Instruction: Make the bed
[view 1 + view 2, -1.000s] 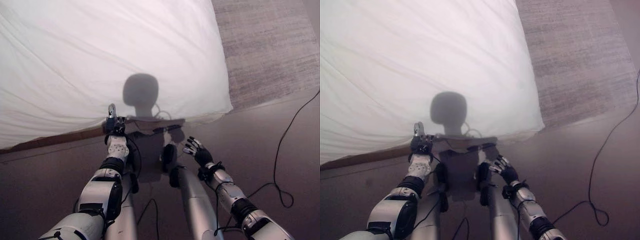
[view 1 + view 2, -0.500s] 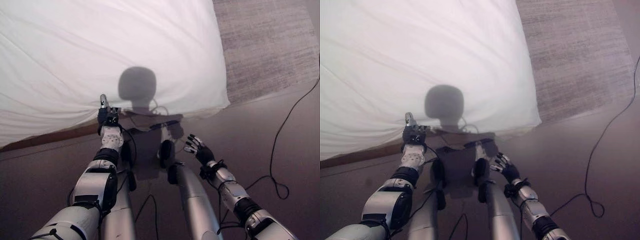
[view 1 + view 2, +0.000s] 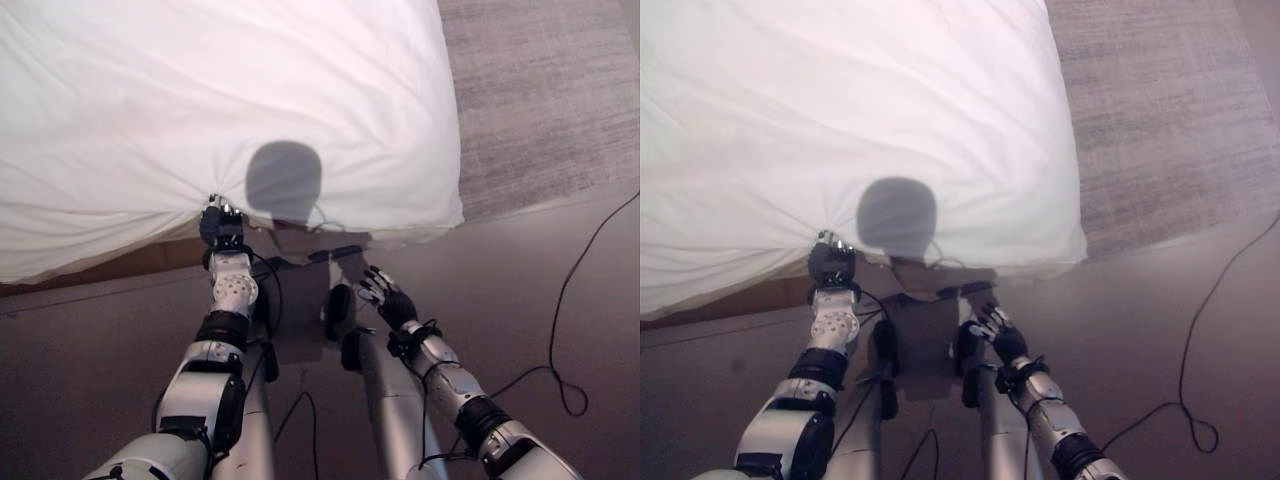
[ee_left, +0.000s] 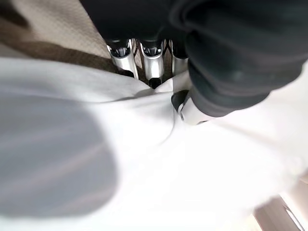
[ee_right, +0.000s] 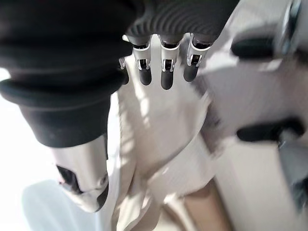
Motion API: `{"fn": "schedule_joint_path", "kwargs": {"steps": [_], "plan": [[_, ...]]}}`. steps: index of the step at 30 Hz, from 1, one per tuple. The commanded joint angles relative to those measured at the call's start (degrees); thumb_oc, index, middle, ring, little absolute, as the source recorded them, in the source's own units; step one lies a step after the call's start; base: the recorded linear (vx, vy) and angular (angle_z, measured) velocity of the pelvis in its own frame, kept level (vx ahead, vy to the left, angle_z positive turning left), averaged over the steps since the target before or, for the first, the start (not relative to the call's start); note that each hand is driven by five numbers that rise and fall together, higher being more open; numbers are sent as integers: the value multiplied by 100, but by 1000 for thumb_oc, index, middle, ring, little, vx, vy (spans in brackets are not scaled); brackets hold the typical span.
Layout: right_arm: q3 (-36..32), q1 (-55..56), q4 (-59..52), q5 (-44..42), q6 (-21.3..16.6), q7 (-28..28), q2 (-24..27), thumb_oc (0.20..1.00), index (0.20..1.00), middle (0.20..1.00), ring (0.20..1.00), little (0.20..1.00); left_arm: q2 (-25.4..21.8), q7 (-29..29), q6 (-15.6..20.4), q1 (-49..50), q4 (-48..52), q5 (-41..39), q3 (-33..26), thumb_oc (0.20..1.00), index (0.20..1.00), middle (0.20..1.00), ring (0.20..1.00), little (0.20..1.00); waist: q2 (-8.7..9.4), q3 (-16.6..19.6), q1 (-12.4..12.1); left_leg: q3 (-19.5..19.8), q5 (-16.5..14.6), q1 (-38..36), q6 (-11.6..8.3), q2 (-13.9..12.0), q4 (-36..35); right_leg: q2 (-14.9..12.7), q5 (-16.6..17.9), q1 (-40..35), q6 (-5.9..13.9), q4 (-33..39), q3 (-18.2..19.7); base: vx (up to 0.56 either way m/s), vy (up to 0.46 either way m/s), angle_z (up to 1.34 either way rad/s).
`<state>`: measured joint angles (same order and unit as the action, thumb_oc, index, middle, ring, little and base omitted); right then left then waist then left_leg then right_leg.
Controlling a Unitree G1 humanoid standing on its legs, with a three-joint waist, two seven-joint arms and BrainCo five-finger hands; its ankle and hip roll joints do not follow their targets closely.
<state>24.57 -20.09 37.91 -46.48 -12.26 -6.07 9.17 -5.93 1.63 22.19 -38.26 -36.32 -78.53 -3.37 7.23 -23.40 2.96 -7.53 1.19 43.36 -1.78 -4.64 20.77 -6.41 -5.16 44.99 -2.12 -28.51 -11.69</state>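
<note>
A big white duvet [image 3: 220, 110] is lying over the bed and is taking up most of the far side of the scene. Its near edge is hanging down over the side of the bed, and a strip of the brown bed base [image 3: 110, 268] is peeking out under it on the left.

The left hand [image 3: 221, 226] is reaching up to that near edge, close to the middle of the bed. Its fingers [image 4: 153, 65] and thumb are curling in and pinching a fold of the white cloth between them. Little wrinkles are spreading out in the cloth from the spot where the hand is pinching.

The right hand [image 3: 384, 297] is hanging low over the dark floor [image 3: 90, 370], nearer to the robot than the bed edge, and it is not touching the duvet. Its fingers [image 5: 165, 67] are spreading out loose and straight, and it is holding nothing.

Farther right, past the corner of the bed, a grey rug [image 3: 540, 90] is lying on the floor. The corner of the duvet is drooping down right beside the rug.
</note>
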Motion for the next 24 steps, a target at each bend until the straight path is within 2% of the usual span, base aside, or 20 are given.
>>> {"fn": "schedule_joint_path", "kwargs": {"steps": [1,6,9,11,12,20,23,24], "plan": [[120,250,-493,-659,-176,-256,-73,1000,1000,1000,1000,1000,64,-552,168,80,798,17,408,200,200,200,200,200,-298,267,-35,191,-58,93,-121,80,-52,-169,569,-158,779,887,-37,-30,1,11],[261,103,-433,-1343,-23,-486,-264,1000,1000,1000,1000,1000,212,-556,175,335,1440,-6,768,200,200,200,200,200,-347,99,-193,227,-15,-69,-66,143,-160,-188,589,-349,776,986,-70,-21,8,10],[391,-221,7,-2315,200,-631,-710,1000,1000,1000,1000,1000,377,-562,224,518,2113,-57,1132,200,200,200,200,200,-416,-8,-356,254,-21,-181,-22,194,-184,-226,602,-478,792,994,-113,-11,34,14],[403,-338,111,-2484,235,-667,-815,1000,1000,1000,1000,1000,390,-534,239,546,2268,-35,1210,200,200,200,200,200,-429,-41,-402,260,-21,-197,-14,206,-176,-232,610,-503,794,990,-121,-3,8,2],[434,-536,293,-2870,292,-704,-1026,1000,1000,1000,1000,1000,478,-560,265,582,2557,-129,1402,200,200,200,200,200,-491,-72,-495,288,18,-229,-23,234,-258,-242,628,-563,804,1057,-166,0,0,0],[298,-1069,246,-3839,296,-634,-1437,1000,1000,1000,1000,1000,613,-297,443,484,3386,3,1849,200,200,200,200,200,-610,-176,-684,388,85,-382,-13,330,-430,-267,609,-720,808,1126,-276,4,4,14],[275,-1145,144,-3984,237,-619,-1459,1000,1000,1000,1000,1000,611,-241,488,454,3555,33,1917,200,200,200,200,200,-631,-185,-702,392,81,-374,-8,332,-411,-286,608,-734,807,1114,-290,0,0,0],[160,-1249,-158,-4308,84,-584,-1489,1000,1000,1000,1000,1000,569,-164,533,429,3949,119,1988,200,200,200,200,200,-666,-178,-716,394,79,-385,5,340,-421,-305,597,-740,813,1109,-298,0,0,0]]}}
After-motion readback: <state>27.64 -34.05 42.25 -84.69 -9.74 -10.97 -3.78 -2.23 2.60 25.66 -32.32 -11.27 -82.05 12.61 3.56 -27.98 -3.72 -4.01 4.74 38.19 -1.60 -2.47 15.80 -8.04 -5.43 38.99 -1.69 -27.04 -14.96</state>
